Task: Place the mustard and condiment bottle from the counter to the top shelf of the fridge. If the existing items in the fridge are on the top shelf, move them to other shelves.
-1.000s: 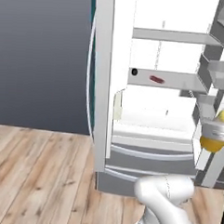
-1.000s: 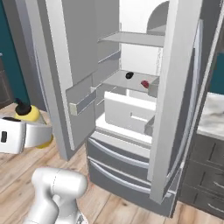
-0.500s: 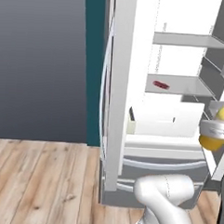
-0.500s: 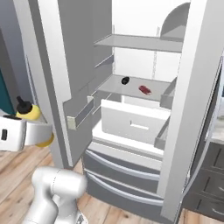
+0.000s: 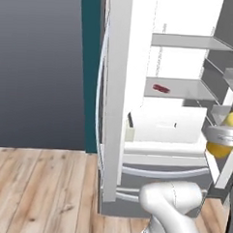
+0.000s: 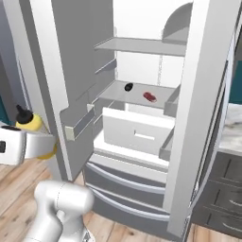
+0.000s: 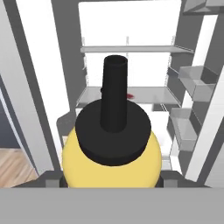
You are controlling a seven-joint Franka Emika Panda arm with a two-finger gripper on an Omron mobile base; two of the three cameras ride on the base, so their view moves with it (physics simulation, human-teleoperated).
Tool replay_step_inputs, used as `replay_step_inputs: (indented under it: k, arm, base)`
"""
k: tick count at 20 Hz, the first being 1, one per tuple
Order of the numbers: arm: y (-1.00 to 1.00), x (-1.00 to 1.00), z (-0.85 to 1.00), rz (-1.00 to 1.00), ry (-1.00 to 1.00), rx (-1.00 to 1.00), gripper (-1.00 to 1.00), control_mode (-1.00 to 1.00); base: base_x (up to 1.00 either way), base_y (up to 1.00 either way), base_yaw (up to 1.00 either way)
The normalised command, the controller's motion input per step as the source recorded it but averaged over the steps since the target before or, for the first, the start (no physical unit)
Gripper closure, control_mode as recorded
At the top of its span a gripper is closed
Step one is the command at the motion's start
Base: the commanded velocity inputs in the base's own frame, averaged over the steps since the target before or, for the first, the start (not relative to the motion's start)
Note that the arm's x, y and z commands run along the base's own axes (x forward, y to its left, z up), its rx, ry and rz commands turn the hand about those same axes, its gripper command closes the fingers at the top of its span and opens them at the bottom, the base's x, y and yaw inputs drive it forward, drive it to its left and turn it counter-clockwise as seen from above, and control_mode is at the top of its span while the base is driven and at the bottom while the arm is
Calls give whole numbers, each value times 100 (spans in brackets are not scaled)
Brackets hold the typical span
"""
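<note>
Yellow mustard (image 7: 111,159) sat clamped in the gripper (image 7: 111,186) at the hand view's lower centre, before the open fridge (image 6: 198,118); its top shelf (image 6: 142,46) crossed the upper frame.

In the hand view the mustard (image 7: 111,148) hides the fingertips and a little of the second shelf (image 7: 144,94) behind it, so the black ball is mostly covered and the red piece (image 7: 130,95) barely peeks out. In the left base view the picture's right edge cuts the mustard off, and the open left fridge (image 5: 115,89) door hides the shelf's left end.
</note>
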Motion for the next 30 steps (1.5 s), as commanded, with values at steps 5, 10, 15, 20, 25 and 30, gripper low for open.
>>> replay_step_inputs:
  k: [5,10,15,20,25,30]
  arm:
    - [0,0,0,0,0,0,100,100]
    - [0,0,0,0,0,0,100,100]
    - [0,0,0,0,0,0,100,100]
    - [0,0,0,0,0,0,100,100]
    - [0,0,0,0,0,0,100,100]
    - [0,0,0,0,0,0,100,100]
  base:
    - [55,-3,-4]
    - [73,-12,-5]
    - [76,-2,-5]
    - [82,0,-5]
    - [57,-2,-5]
    - [15,-16,-4]
